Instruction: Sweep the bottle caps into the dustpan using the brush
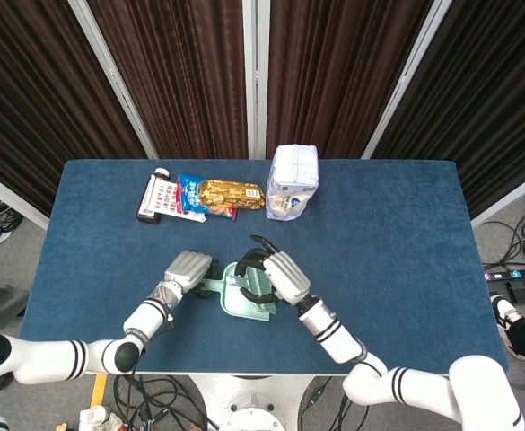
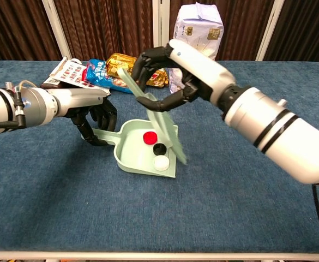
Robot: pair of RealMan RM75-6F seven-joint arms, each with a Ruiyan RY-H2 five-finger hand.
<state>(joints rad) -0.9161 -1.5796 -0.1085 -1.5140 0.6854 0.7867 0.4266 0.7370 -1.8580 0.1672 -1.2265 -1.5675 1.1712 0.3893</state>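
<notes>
A pale green dustpan [image 2: 131,156] [image 1: 235,307] lies on the blue table. Inside it sit a red cap [image 2: 149,138], a black cap [image 2: 159,148] and a white cap [image 2: 160,162]. My left hand [image 2: 96,121] [image 1: 187,270] grips the dustpan's handle at its left side. My right hand [image 2: 167,73] [image 1: 275,277] holds the green brush [image 2: 156,114] by its handle, lifted above the pan's right edge, with the bristles hanging down and blurred. In the head view the caps are hidden under my right hand.
At the back of the table lie a dark bottle with a printed label [image 1: 154,196], a blue snack pack [image 1: 190,192] and a golden snack pack [image 1: 230,194]. A white bag [image 1: 293,180] stands upright beside them, just behind my right hand in the chest view.
</notes>
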